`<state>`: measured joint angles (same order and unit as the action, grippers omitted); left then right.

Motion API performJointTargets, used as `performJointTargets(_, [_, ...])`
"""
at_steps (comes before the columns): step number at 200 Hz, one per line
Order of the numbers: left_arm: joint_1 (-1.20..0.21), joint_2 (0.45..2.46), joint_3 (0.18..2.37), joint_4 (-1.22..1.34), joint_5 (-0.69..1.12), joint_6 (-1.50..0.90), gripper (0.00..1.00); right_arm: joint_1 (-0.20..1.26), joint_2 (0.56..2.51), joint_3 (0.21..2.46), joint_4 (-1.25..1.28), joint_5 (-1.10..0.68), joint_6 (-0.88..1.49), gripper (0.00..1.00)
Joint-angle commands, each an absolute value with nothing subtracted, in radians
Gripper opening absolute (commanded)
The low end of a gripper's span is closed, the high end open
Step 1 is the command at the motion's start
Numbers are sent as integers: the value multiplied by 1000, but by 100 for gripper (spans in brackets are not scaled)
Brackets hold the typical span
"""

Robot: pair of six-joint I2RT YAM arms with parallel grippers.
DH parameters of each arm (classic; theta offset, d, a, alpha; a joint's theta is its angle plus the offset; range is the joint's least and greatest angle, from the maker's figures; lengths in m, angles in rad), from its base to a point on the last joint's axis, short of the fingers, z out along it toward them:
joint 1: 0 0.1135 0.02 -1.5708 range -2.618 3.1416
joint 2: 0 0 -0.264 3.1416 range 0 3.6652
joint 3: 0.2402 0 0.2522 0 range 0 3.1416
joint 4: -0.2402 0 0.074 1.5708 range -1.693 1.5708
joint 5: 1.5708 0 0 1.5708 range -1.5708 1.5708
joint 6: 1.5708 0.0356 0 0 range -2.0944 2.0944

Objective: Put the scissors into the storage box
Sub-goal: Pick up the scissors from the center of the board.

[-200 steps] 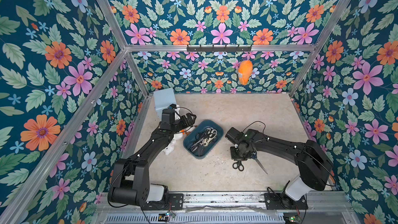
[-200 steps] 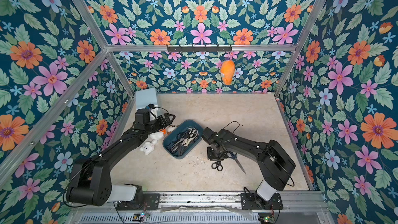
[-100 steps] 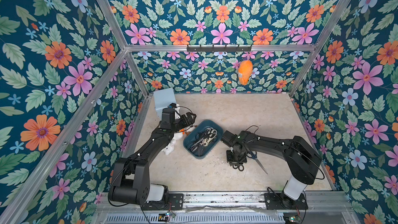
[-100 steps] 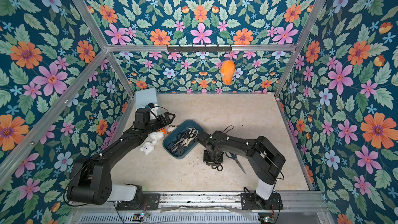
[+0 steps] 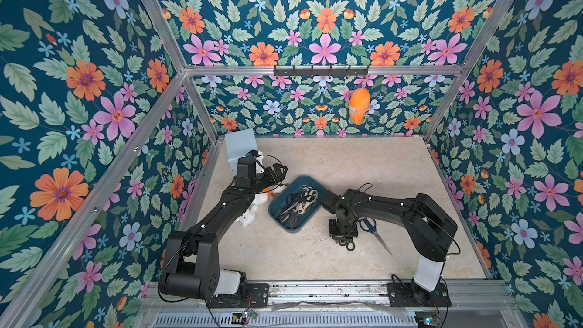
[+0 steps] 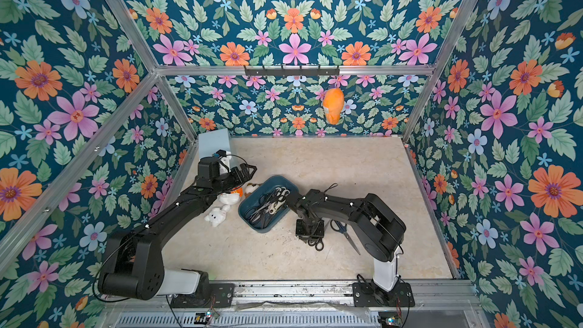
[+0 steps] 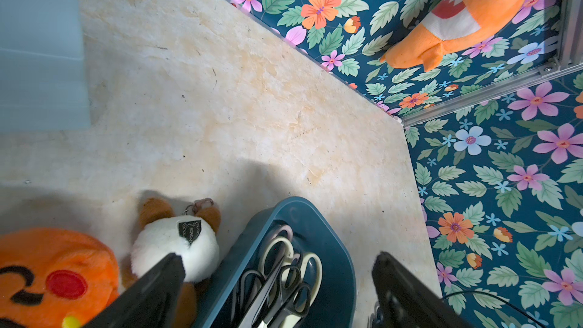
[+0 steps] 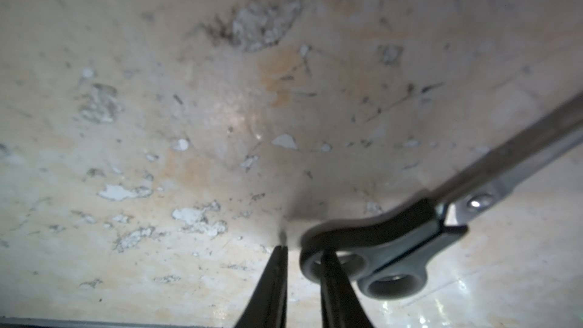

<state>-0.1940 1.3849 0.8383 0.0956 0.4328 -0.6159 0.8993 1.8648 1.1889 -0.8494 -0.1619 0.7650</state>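
The desk [image 5: 347,159] is seen whole only in both top views. The storage box [image 5: 291,230], left of centre there, is cut off at the lower edge of the left wrist view, where the left gripper [image 7: 277,258] is spread wide and empty. The right gripper [image 8: 303,252] is narrowed astride a handle ring of the black-handled scissors [image 8: 388,235]; a firm clamp cannot be made out. Two pairs are counted on the desk, the blue-handled scissors [image 5: 367,225] included. The scissors pile [image 5: 296,203] in the box is too tangled to count.

A pale blue block [image 5: 240,148] is seen near the left gripper [image 5: 280,171], an orange toy [image 7: 47,279] and a brown-and-white toy [image 7: 176,241] beneath it, a plush fish [image 5: 359,107] hung well beyond.
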Motion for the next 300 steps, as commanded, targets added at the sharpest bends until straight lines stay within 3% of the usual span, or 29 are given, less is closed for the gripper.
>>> performJointTargets(1, [-193, 1372, 848, 91, 418, -592, 98, 897, 1888, 1218, -908, -140, 764, 22])
performJointTargets(66, [-193, 1357, 826, 92, 395, -589, 98, 882, 1928, 1271, -923, -99, 721, 13])
performJointTargets(121, [-193, 1348, 833, 76, 381, -577, 99, 821, 2020, 1401, -954, 6, 557, 13])
performJointTargets(185, [-192, 1340, 830, 68, 362, -575, 99, 799, 2022, 1342, -885, -38, 577, 16])
performJointTargets(254, [-192, 1341, 839, 68, 352, -572, 99, 791, 1994, 1293, -832, -38, 595, 0])
performJointTargets(300, [-171, 1368, 862, 57, 333, -516, 99, 790, 1939, 1320, -873, 14, 593, 0])
